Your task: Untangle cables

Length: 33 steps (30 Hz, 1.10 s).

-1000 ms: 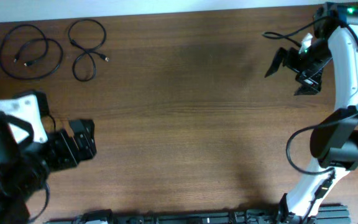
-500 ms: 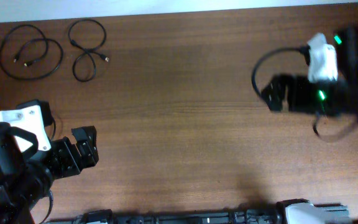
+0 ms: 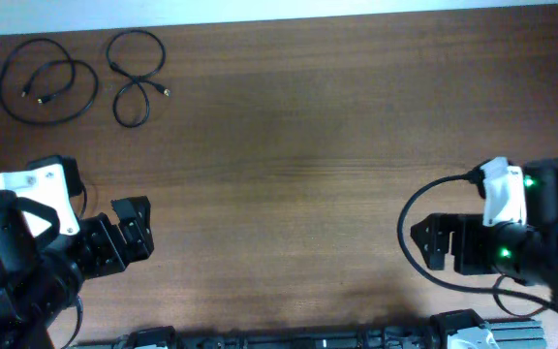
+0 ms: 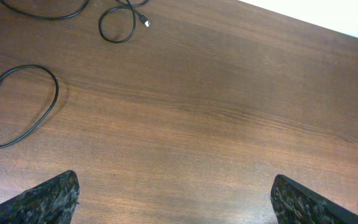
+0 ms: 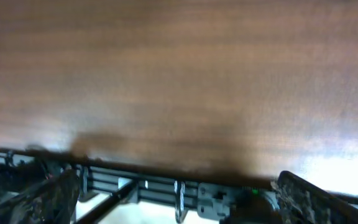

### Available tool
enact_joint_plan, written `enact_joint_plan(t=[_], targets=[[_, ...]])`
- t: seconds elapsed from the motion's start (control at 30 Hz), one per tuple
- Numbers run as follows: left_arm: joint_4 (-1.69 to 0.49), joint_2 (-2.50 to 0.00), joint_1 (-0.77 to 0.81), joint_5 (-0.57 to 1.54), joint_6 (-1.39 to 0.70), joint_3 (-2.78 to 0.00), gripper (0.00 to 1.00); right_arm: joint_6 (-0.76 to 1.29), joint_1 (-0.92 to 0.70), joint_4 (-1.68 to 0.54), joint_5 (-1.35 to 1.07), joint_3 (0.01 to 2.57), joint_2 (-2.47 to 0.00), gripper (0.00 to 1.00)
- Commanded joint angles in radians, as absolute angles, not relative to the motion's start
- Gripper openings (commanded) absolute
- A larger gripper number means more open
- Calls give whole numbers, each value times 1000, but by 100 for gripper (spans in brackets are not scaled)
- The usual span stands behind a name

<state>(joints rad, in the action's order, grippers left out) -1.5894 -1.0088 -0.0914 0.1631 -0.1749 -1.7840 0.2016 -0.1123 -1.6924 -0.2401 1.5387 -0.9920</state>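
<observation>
Withdrawing — right hand [image 3: 424,242] now at near edge, released | left hand [image 3: 136,229] released | cables [image 3: 134,83] unmoved

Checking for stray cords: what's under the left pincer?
Under the open left pincer, only bare table shows; the cables lie apart, far-left. The spot beneath the arm is hidden only in the overhead view.

The left arm [image 3: 17,257] is black and blocky, topped by a white angular cover [image 3: 37,189]. The right arm [image 3: 550,228], also black, bears a white cap [image 3: 502,191], small green lights [image 3: 500,255] and a looping black wire [image 3: 402,225]. Both sets of jaws look black and rough-surfaced.
</observation>
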Motion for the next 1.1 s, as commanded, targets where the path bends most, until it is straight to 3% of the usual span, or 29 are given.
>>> enact_joint_plan(t=[0.0, 0.43, 0.6, 0.77, 1.07], targets=[[-1588, -1006, -88, 153, -159, -1780, 99, 191, -120, -1699, -231, 1491, -1004, 98], [-1589, -1006, -88, 153, -159, -1780, 99, 187, -120, -1687, -196, 1480, -1167, 98], [-1589, -1006, -88, 152, -159, -1780, 99, 89, -120, -1634, -193, 1469, -1175, 98], [-1589, -1006, -88, 153, -159, -1780, 99, -10, -117, -1442, -194, 1357, -1049, 98], [-1589, -1005, -88, 153, -159, -1780, 99, -198, -76, -986, -202, 891, -605, 98]])
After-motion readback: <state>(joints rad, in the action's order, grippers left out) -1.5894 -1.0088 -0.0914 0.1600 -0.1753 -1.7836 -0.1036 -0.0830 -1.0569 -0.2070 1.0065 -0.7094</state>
